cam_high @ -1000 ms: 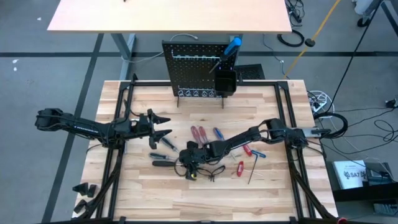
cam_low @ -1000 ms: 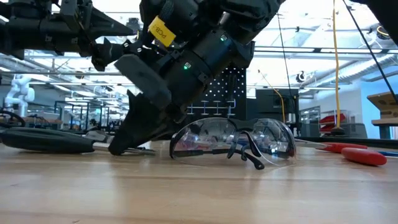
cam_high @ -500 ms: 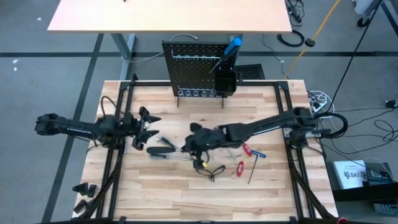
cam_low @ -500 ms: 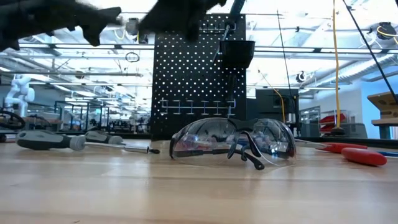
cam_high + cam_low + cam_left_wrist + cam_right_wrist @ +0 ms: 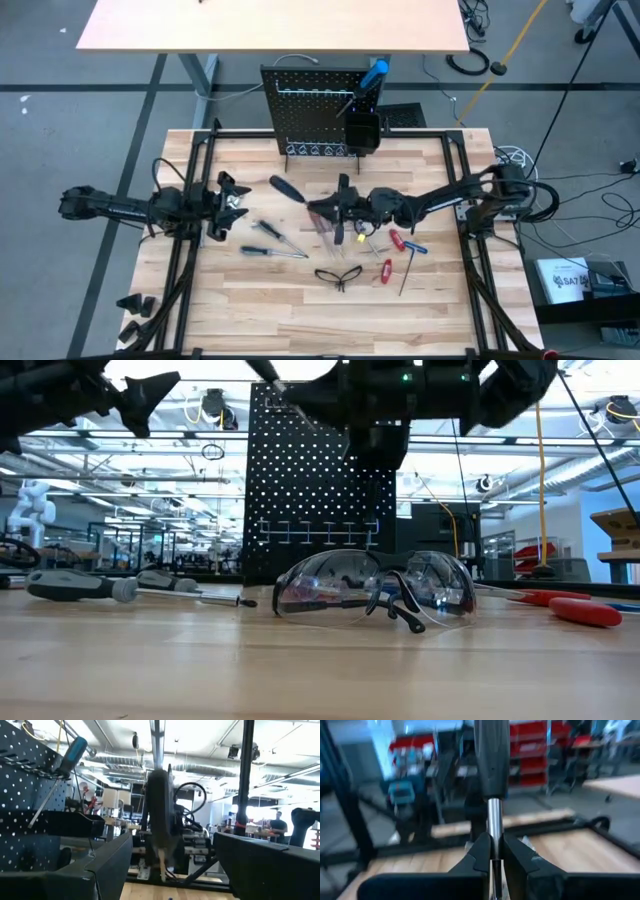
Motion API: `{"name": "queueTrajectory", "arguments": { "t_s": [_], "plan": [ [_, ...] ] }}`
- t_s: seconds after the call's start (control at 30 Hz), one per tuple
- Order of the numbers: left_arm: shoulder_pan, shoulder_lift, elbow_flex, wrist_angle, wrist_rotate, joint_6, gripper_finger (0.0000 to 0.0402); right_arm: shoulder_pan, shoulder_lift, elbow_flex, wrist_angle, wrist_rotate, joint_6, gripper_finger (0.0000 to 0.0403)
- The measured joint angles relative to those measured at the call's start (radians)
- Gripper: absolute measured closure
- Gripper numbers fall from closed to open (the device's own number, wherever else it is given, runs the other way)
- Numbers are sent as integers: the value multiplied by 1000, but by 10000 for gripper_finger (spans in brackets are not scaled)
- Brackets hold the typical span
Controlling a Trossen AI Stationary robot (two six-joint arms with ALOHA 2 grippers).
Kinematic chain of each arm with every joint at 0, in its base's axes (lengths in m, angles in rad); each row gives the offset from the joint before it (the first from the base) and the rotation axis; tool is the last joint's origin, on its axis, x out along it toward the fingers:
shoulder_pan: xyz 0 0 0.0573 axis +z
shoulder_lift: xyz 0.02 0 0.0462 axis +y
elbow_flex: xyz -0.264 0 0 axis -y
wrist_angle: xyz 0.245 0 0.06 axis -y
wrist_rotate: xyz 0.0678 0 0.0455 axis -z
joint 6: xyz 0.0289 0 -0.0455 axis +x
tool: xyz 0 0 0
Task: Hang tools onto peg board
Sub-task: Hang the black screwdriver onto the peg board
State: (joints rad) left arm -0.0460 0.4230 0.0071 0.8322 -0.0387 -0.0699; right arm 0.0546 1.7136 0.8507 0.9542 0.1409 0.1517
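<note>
The right gripper (image 5: 322, 208) pinches the shaft of a black screwdriver (image 5: 288, 188) and holds it above mid-table, so the carry to the peg board (image 5: 312, 108) at the far edge looks under way; next it needs handing over to the left gripper. The rack (image 5: 361, 133) on the board holds a blue screwdriver (image 5: 371, 77), while the left gripper (image 5: 230, 192) waits at the left with fingers spread wide.

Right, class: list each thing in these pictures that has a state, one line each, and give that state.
Black-handled screwdriver: lifted, held by its metal shaft.
Right hand: shut on that shaft, above the wooden table.
Left hand: open, empty.
Black-framed glasses: lying on the table.
Blue-handled screwdriver: hanging in the board's upper rack.
Black perforated metal peg board: upright.
</note>
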Motion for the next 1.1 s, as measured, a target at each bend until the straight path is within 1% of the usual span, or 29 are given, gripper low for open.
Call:
{"name": "queueTrajectory", "arguments": {
  "t_s": [0.07, 0.23, 0.37, 0.5, 0.67, 0.8, 0.97, 1.03, 1.1],
  "plan": [
    [0, 24, 0, 22, -1, 0, 116, -3, 23, 2, 16, -5, 13, 385],
    [0, 114, 0, 58, -67, -2, 116, -3, 86, 69, 14, -13, 18, 385],
    [0, 206, 0, 158, -70, -2, 116, -3, 146, 134, -19, -13, 15, 385],
    [0, 295, 23, 178, -75, -3, 116, -3, 195, 204, -49, -12, 13, 385],
    [0, 378, 43, 211, -63, -3, 116, -5, 262, 279, -133, -13, 13, 385],
    [0, 396, 44, 238, -50, -3, 116, -5, 280, 300, -153, -11, 18, 385],
    [0, 396, 44, 232, -46, -3, 119, -5, 282, 298, -157, -8, 14, 385],
    [0, 396, 44, 232, -46, -3, 133, -5, 282, 298, -157, -8, 13, 385],
    [0, 396, 44, 232, -46, -3, 160, -5, 282, 298, -162, -8, 11, 385]
  ]
}}
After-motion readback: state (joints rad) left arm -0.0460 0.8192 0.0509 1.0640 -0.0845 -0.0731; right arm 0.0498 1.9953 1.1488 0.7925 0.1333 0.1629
